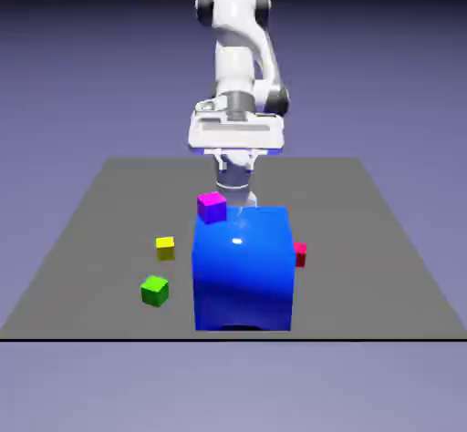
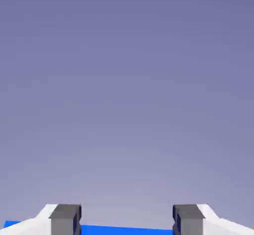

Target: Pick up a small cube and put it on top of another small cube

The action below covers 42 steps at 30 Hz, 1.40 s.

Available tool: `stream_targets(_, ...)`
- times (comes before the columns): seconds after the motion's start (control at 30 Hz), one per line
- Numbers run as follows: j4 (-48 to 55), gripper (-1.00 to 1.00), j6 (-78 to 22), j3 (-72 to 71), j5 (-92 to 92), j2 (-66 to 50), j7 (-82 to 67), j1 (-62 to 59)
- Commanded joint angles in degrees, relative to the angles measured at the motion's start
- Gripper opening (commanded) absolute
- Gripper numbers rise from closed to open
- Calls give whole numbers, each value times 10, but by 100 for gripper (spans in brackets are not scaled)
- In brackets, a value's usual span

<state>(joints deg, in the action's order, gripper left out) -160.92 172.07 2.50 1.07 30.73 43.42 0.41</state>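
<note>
1. On the grey table [image 1: 109, 202], a big blue cube [image 1: 243, 268] stands near the front edge, hiding the arm's lower end.
2. A magenta cube [image 1: 212, 206] sits at its far left corner; a red cube [image 1: 299, 253] peeks out on its right.
3. A yellow cube [image 1: 164, 248] and a green cube [image 1: 155, 290] lie to the left, apart.
4. The pincer [image 2: 127, 220] stands with fingertips [image 2: 65, 219] apart, nothing between them, a blue strip just below.

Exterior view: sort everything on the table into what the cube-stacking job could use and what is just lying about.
For the job:
- magenta cube
- yellow cube
- green cube
- red cube, partly hidden
- fingers, apart with nothing between them

Lying about:
- big blue block
</note>
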Motion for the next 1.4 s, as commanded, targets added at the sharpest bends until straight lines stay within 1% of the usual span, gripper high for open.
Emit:
stream_targets(0.0, 1, 0, -16, 21, 9, -16, 8, -2)
stream_targets(0.63, 14, 0, -322, 415, 177, -320, 160, -46)
stream_targets(0.7, 14, 0, -322, 416, 178, -320, 160, -46)
stream_targets(1.03, 30, 0, -250, 275, 424, -477, -14, -107)
stream_targets(1.07, 30, -100, -250, 275, 424, -477, -14, -107)
stream_targets(1.1, 30, -100, -250, 275, 424, -477, -14, -107)
stream_targets(1.37, 17, -100, -309, 389, 225, -350, 127, -57)
